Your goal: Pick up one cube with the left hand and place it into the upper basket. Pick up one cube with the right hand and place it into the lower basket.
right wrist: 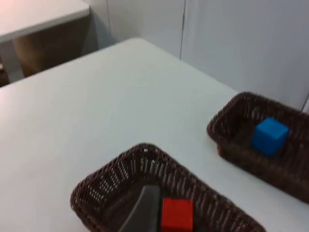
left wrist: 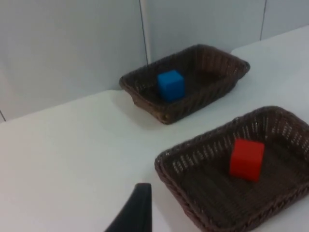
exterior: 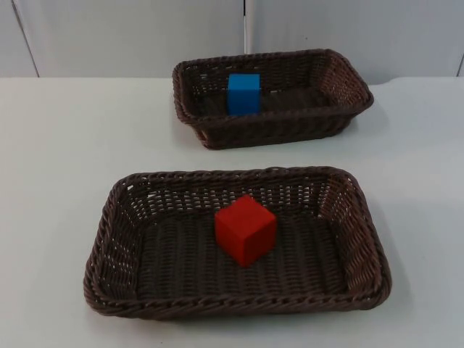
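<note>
The white surface [exterior: 65,145] carries two dark woven baskets. The lower basket [exterior: 109,239] occupies the centre and lower part of the top view, its long axis running left to right. The upper basket [exterior: 348,80] sits well apart from it, toward the upper centre of that view near the grey wall [exterior: 130,32], long axis likewise left to right.

The red cube [exterior: 245,229] rests on the floor of the lower basket, near its middle and slightly right of it. The blue cube [exterior: 243,93] rests inside the upper basket, in its left half, close to the near wall.

Judged from this layout, both placements are complete and no pick remains.

The left claw [left wrist: 136,209] shows one dark fingertip in the left wrist view, above bare surface, just beside the lower basket's corner. The right claw [right wrist: 145,210] shows one fingertip in the right wrist view, in front of the lower basket, next to the red cube. Whether either claw is released or clenched cannot be told; neither grasps a cube.

Each cube lies ahead of its claw, apart from it.
</note>
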`<state>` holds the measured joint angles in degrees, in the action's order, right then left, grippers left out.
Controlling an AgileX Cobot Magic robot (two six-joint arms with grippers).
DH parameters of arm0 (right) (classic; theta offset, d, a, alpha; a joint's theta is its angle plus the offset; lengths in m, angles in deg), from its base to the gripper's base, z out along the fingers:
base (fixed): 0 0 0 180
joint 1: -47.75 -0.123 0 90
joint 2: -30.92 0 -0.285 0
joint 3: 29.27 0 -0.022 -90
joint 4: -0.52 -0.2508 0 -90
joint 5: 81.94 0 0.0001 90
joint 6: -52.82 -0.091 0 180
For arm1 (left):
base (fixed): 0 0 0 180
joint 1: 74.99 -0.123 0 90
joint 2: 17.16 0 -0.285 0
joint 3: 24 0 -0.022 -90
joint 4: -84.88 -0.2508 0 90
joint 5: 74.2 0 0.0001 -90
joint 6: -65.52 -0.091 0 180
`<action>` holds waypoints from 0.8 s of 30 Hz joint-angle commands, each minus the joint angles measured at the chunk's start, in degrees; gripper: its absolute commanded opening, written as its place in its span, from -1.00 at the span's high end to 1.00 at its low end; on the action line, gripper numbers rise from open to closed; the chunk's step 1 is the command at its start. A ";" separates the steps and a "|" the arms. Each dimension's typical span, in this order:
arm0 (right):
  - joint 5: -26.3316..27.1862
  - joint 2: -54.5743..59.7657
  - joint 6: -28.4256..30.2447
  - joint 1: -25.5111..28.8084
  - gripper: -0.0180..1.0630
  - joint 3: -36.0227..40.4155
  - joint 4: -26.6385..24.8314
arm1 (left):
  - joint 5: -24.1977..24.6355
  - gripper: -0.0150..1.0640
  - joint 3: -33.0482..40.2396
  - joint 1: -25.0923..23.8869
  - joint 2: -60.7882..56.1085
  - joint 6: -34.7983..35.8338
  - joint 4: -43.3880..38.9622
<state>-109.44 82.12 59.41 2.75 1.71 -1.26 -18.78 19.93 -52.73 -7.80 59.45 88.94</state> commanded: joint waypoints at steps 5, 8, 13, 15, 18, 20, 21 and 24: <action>-2.14 -5.75 0.95 -0.34 -0.57 2.09 1.78 | 2.93 -0.82 3.33 0.09 -1.57 1.86 -0.46; -2.62 -8.63 0.95 -0.34 -0.57 4.91 1.78 | 3.72 -0.82 3.47 0.09 -1.57 1.86 -0.59; -3.10 -13.21 0.67 -0.34 -0.57 8.78 1.78 | 4.95 -0.82 3.95 0.09 -1.57 3.59 -1.45; -4.03 -14.86 0.59 -0.34 -0.57 9.62 1.26 | 5.49 -0.82 3.95 0.09 -1.57 5.62 -2.92; -5.81 -17.28 0.59 -0.34 -0.57 10.27 1.37 | 6.00 -0.82 4.07 0.09 -1.57 7.43 -4.79; -7.06 -19.75 0.59 -0.34 -0.57 10.85 1.37 | 6.00 -0.82 4.66 0.09 -1.57 7.67 -5.05; -7.06 -19.75 0.59 -0.34 -0.57 10.85 1.37 | 6.00 -0.82 4.66 0.09 -1.57 7.67 -5.05; -9.58 -22.98 0.59 -0.34 -0.57 10.85 1.78 | 6.00 -0.82 4.66 0.09 -1.57 7.67 -5.05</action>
<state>-117.66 60.77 60.06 2.75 12.46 0.12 -12.94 24.39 -52.73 -9.15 66.53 84.44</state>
